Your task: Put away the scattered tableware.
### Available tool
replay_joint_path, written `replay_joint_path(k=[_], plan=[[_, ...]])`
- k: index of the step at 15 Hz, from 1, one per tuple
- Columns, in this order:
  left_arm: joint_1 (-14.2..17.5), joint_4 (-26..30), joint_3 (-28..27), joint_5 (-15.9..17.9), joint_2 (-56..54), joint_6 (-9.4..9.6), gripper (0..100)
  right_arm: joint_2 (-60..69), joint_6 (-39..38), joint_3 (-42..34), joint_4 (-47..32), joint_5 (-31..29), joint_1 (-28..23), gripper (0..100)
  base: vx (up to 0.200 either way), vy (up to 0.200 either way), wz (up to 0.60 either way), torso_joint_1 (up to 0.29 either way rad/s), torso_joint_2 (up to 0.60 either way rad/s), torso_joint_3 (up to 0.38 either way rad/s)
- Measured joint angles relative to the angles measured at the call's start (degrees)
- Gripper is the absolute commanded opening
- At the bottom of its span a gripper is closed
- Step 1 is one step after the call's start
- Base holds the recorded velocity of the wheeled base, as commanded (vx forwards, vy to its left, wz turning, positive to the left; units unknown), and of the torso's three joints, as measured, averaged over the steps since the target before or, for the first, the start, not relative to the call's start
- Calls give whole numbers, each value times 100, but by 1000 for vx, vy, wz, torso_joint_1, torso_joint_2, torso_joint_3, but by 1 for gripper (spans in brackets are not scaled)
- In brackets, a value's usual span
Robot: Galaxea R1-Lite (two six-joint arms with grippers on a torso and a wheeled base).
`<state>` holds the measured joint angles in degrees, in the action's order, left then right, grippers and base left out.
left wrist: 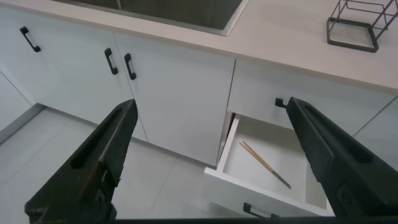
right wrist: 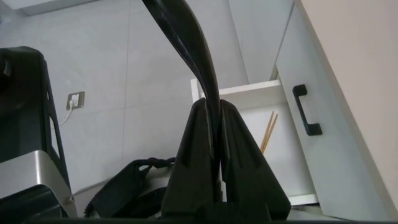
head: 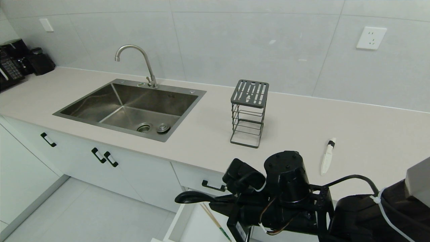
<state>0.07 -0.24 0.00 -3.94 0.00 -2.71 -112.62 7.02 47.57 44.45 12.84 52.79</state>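
1. I see the right pincer (right wrist: 209,115) closed tight on the handle of a black spoon (head: 189,197). The fingers meet around the handle with no gap between them.
2. The black spoon is held in the air in front of the bench (head: 208,134), higher than its edge. Its bowl points toward the robot's left, and it touches nothing else.
3. The left pincer (left wrist: 210,109) stands wide open. Its two fingers (left wrist: 109,149) are well apart and hold nothing.
4. A drawer (left wrist: 225,152) under the bench is pulled out. It lies below both pincers.
5. A pair of chopsticks (left wrist: 264,163) lies on the drawer floor, set at a slant, the two sticks just beside each other.
6. A white knife (head: 328,157) with a dark band lies flat on the bench, on the robot's right, near the front edge.
7. A dark wire rack (head: 248,112) stands upright on the bench, between the knife and the sink (head: 87,104), apart from both.
8. The sink is set into the bench on the robot's left, with a curved faucet (head: 134,55) behind it.
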Motion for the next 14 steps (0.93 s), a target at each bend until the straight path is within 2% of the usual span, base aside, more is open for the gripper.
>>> replay_joint_path(k=[5, 14], plan=[[0, 0, 0, 0, 0, -2, 100, -367, -18, 552, -22, -1, 49, 0, 0, 0, 0, 0, 0, 0], [0, -5, 0, 0, 0, 0, 100, -528, -7, 581, -24, 0, 74, 0, 0, 0, 0, -11, 18, 10]])
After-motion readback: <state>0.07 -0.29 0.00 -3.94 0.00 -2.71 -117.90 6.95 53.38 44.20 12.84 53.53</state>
